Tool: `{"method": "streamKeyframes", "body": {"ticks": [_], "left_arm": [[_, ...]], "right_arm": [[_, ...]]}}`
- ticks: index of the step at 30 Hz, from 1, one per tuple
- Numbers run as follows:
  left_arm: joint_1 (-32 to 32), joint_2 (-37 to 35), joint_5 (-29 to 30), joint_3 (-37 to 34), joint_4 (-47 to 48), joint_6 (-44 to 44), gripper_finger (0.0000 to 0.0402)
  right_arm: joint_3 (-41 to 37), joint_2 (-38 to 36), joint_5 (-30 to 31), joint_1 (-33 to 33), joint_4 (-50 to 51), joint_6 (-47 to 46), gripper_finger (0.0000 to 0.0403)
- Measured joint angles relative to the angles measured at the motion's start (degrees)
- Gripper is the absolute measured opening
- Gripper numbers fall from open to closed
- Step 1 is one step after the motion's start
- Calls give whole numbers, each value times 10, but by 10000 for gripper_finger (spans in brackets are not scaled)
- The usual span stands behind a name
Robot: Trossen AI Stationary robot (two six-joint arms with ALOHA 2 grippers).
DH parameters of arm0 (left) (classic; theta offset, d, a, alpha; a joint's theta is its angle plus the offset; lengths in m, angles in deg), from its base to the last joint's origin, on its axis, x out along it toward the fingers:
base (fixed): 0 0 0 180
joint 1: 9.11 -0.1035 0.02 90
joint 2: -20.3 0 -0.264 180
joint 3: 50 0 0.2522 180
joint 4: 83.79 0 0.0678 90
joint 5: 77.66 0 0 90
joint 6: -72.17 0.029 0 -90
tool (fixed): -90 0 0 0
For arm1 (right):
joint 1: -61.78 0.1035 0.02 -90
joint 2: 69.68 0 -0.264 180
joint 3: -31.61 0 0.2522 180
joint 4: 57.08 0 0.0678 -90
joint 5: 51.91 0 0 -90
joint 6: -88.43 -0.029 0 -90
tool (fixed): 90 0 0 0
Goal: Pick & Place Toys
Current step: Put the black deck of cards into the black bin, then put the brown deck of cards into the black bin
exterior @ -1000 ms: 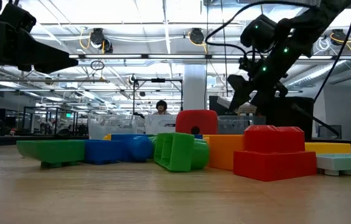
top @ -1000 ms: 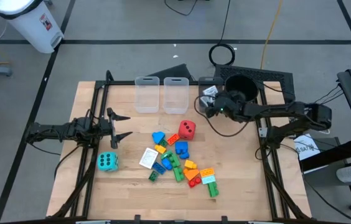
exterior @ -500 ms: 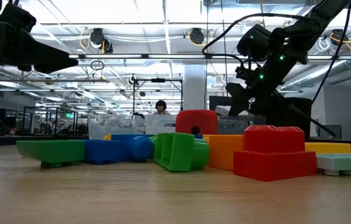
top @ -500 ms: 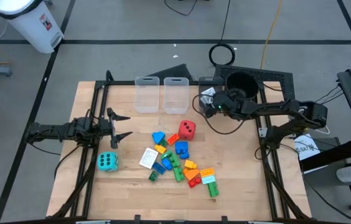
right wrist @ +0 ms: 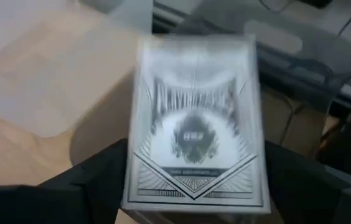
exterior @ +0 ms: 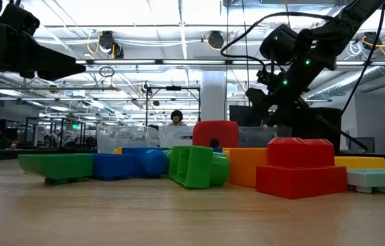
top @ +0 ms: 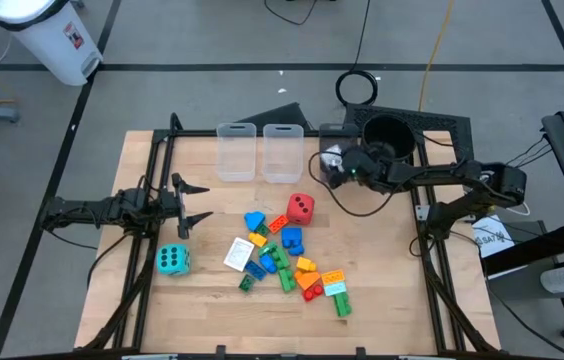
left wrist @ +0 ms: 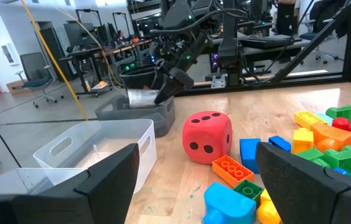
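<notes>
Pale matt wood table (top: 382,270), clear glossy plastic bins (top: 259,152), smooth plastic bricks (top: 284,262), matt foam die (top: 301,208)

Grey concrete floor (top: 212,45) crossed by dark tape lines; white bin (top: 47,35) at 10 o'clock, black cable coil (top: 358,87) at 12. Beyond, open workshop: white column (exterior: 213,96), ceiling ducts, strip lights (exterior: 179,31), desks, seated person (exterior: 176,118).
</notes>
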Motion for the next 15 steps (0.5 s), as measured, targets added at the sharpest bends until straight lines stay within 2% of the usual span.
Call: {"method": "streamKeyframes", "body": {"ticks": [7, 15], "left_arm": [[0, 0, 0, 0, 0, 0, 324], [0, 0, 0, 0, 0, 0, 324]], "right_arm": [[0, 0, 1, 0, -38, 31, 354], [0, -51, -2, 25, -79, 83, 340]]}}
